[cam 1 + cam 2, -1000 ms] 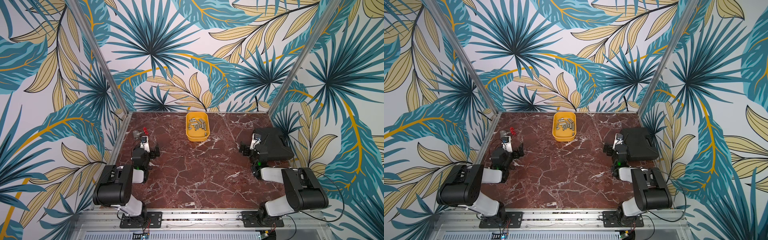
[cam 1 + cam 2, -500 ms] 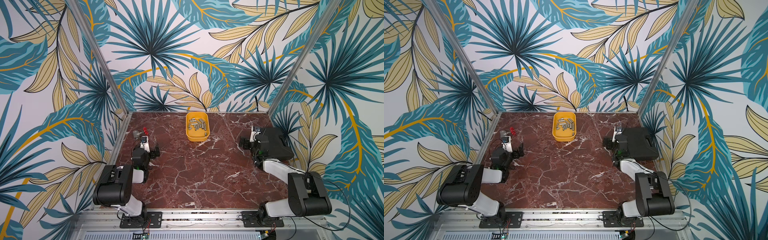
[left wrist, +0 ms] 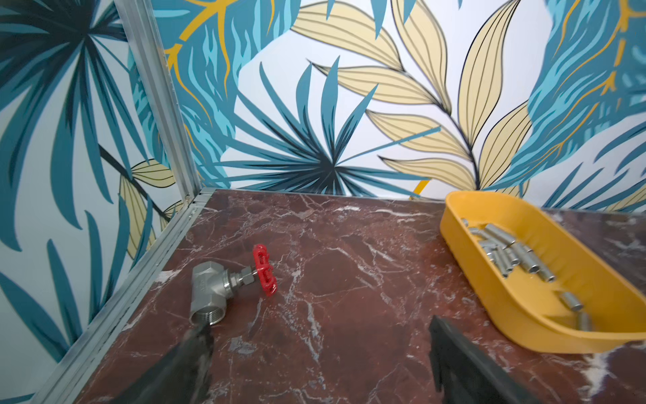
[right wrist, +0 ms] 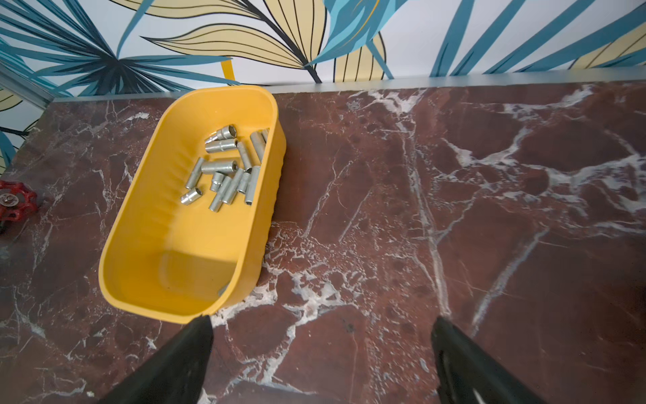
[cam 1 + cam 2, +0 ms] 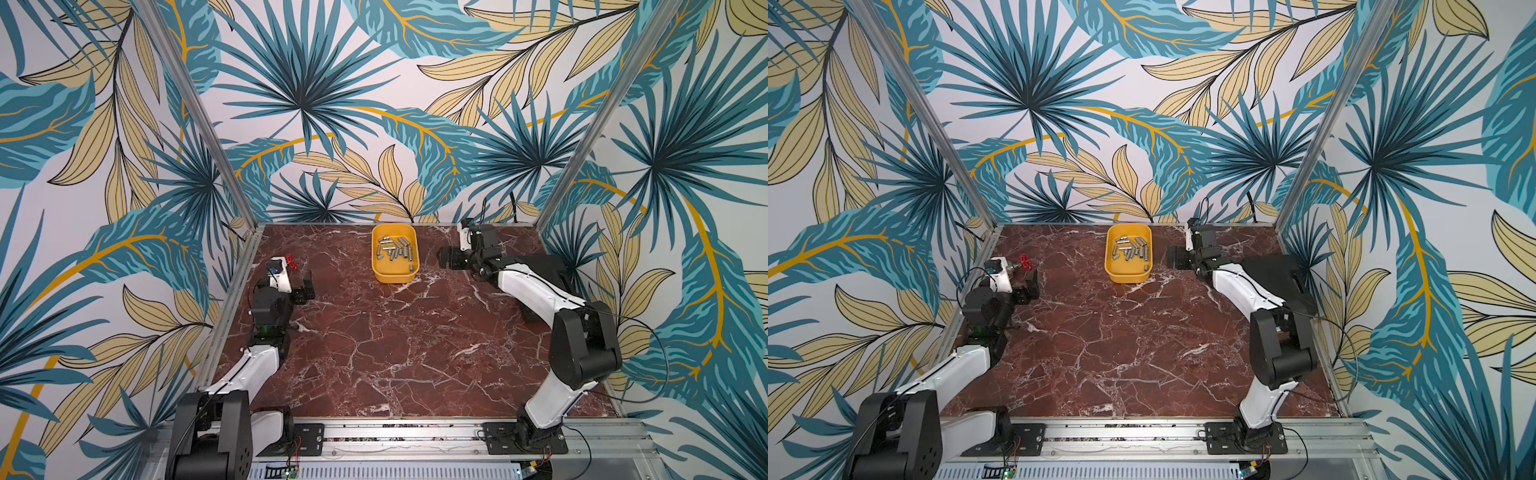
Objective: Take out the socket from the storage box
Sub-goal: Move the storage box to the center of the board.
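Observation:
The storage box (image 5: 395, 277) (image 5: 1128, 276) is a shallow yellow tray at the back middle of the marble table. Several silver sockets (image 5: 394, 249) (image 5: 1131, 250) lie loose in its far half. My right gripper (image 5: 451, 257) (image 5: 1177, 258) hovers just right of the box, open and empty. In the right wrist view the box (image 4: 167, 273) and its sockets (image 4: 223, 171) lie ahead of the open right gripper (image 4: 321, 320). My left gripper (image 5: 298, 289) (image 5: 1022, 291) is open and empty at the left. In the left wrist view it (image 3: 318, 327) faces bare marble, with the box (image 3: 524, 314) off to one side.
A steel valve (image 3: 209, 290) with a red handwheel (image 5: 292, 262) (image 5: 1024, 262) lies by the left rail, beyond and below the left gripper's fingers. A black hard case (image 5: 548, 270) (image 5: 1279, 278) sits at the right edge under the right arm. Patterned walls enclose three sides.
The right arm has stretched from beside the black case toward the back, bringing its gripper next to the box. The left arm has lifted its gripper almost straight up.

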`<state>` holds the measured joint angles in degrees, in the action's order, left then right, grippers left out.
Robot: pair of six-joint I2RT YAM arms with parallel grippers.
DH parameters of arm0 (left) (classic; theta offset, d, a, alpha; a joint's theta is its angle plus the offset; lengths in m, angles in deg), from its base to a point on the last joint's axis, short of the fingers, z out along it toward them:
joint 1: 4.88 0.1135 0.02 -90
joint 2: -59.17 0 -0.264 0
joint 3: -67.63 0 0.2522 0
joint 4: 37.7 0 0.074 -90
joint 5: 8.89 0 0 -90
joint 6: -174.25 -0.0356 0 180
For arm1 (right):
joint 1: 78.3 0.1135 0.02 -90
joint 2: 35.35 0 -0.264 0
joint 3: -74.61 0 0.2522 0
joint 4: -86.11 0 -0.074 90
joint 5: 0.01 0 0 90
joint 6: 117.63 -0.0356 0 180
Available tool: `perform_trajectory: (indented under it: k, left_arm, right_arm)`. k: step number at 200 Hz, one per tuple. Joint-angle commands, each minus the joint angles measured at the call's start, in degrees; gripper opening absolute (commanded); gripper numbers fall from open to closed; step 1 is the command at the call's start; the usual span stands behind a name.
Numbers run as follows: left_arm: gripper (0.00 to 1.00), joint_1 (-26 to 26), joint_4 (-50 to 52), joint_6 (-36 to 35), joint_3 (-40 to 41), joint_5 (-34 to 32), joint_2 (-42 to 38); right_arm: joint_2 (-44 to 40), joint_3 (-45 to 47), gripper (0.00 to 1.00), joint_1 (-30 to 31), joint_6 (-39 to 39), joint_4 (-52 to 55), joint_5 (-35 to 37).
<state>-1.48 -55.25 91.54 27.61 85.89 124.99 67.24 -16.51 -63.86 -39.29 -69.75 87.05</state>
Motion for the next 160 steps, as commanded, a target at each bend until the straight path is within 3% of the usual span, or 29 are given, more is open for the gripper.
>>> perform_trajectory:
  k: [1, 38, 88, 160]
  left_arm:
    - [0.95, -0.3, 14.4, 7.7, -4.4, 5.7, -1.3]
    - [0.88, -2.7, 22.8, 15.9, -6.0, 10.8, -1.2]
    - [0.84, -11.8, 22.5, 19.5, -2.9, 7.0, 0.2]
    - [0.85, -20.6, 22.4, 24.0, -2.0, 4.1, 3.2]
  right_arm:
    - [4.4, -6.0, 1.0, 1.5, -3.2, 6.8, -0.8]
    - [15.3, -18.9, 0.93, 3.9, -4.2, 13.7, -0.8]
    - [25.8, -31.7, 0.81, 5.4, -4.9, 22.1, 2.4]
    - [30.8, -35.9, 0.35, 5.8, -5.9, 24.8, 2.6]
